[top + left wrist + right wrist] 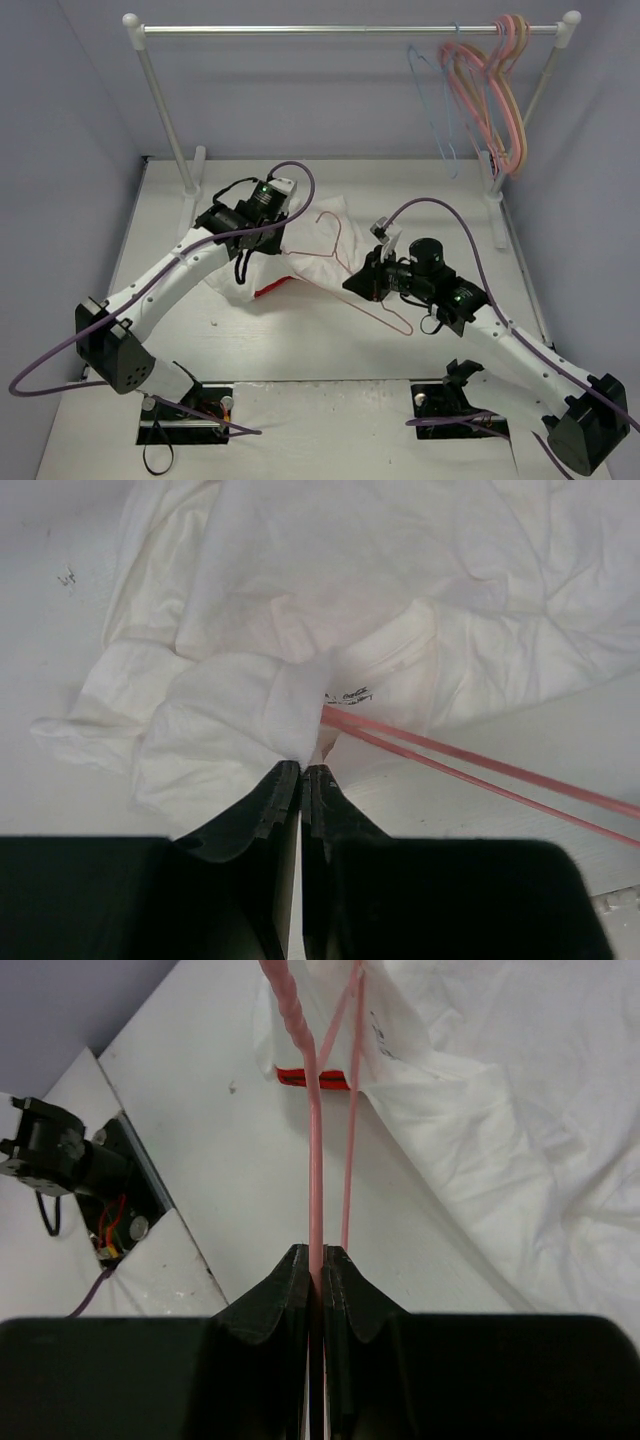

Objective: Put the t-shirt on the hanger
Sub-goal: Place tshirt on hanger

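Right now the left gripper [301, 767] is pinching, jaws closed, a collar fold of the t-shirt [400, 580], which is lying crumpled on the table [300, 340]. The right gripper [316, 1252] is clamping the hanger [314, 1180] (thin, slippery wire). A hard pull is risking fabric slipping free or the wire twisting.

Grips the hanger [314, 1160] wire tight in the right gripper [315, 1256]; t-shirt [500, 1110] crumpled beyond the hanger, touching its far end.
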Controlling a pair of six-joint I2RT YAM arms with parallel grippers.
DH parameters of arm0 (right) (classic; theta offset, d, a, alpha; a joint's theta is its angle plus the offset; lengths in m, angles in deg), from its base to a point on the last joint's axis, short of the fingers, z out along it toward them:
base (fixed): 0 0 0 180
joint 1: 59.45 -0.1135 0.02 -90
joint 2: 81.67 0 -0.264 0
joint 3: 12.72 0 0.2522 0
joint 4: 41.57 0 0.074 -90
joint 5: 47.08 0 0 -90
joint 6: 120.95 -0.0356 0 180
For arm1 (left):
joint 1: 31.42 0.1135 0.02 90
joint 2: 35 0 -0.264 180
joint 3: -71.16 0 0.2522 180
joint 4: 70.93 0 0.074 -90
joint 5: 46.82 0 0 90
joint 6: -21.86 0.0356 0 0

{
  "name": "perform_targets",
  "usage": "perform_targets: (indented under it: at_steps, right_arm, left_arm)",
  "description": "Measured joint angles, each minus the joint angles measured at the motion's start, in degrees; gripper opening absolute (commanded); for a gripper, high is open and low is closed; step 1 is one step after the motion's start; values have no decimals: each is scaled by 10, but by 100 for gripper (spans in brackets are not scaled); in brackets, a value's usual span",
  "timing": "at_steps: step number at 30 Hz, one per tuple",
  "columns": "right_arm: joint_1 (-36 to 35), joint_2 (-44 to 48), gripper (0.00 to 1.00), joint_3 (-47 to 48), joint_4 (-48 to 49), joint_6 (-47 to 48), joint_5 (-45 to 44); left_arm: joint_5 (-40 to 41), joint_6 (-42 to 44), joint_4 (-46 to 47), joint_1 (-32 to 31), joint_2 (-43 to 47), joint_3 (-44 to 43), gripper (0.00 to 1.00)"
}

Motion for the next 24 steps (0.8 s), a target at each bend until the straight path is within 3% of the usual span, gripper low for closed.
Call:
perform_targets:
  at_steps: [10, 24]
  right_arm:
    - [-9, 24, 0, -9, -41, 24, -123]
    - [-20, 50, 0, 17, -41, 33, -10]
  left_arm:
    - [17, 17, 12, 0, 79, 55, 6]
    - [26, 40, 40, 0, 54, 64, 6]
